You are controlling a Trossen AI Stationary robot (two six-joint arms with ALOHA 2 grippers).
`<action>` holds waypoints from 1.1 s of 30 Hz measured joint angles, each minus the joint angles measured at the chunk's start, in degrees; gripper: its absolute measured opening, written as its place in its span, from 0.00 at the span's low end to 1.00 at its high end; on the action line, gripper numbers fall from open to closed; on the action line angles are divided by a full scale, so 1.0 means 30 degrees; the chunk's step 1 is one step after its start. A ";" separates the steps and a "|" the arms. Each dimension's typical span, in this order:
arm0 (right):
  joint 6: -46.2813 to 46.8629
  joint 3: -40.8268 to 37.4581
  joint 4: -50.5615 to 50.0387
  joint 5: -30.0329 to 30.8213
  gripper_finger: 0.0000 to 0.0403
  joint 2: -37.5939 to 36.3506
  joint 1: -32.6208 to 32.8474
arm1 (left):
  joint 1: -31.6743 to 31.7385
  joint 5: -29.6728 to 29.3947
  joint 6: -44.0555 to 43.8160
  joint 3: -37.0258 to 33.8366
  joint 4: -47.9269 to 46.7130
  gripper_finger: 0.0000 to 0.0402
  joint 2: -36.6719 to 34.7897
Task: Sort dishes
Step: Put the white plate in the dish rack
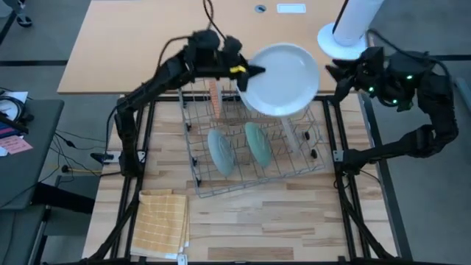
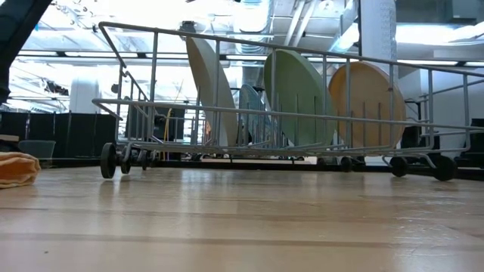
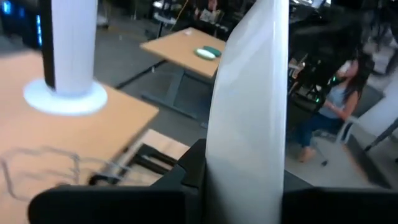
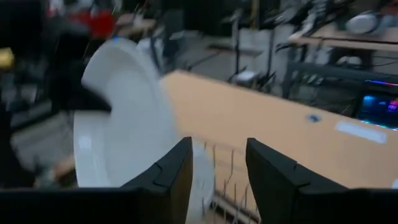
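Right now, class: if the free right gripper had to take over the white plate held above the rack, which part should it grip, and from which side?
Probably the bare rim nearest the right gripper. The left gripper pinches the white plate at its opposite edge, so that side is taken. The plate's thin rim suits two fingers; its broad face does not.

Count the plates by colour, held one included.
white plates: 2, one held by the left gripper, one in the rack
teal-green plates: 2, in the rack
orange-red patterned plate: 1, in the rack
beige plate: 1, in the rack
Total: 6
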 joint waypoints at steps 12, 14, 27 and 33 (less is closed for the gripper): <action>0.2085 0.0000 0.2581 0.0010 0.38 0.0111 0.0073 | 0.1891 0.2597 1.4007 0.0009 0.1349 0.11 0.0011; 0.1370 0.0000 0.2641 -0.0687 0.39 0.0290 0.0238 | 0.2055 0.2745 1.6125 0.0005 0.1349 0.11 0.0027; -0.5553 -0.0016 0.5804 -0.0862 0.50 0.2242 0.1385 | 0.4829 0.6180 1.6271 -0.0082 0.6086 0.11 0.0625; -0.7082 -0.0022 0.5658 -0.0358 0.50 0.2936 0.0944 | 0.5601 0.7041 1.3835 -0.0082 0.8716 0.11 0.1985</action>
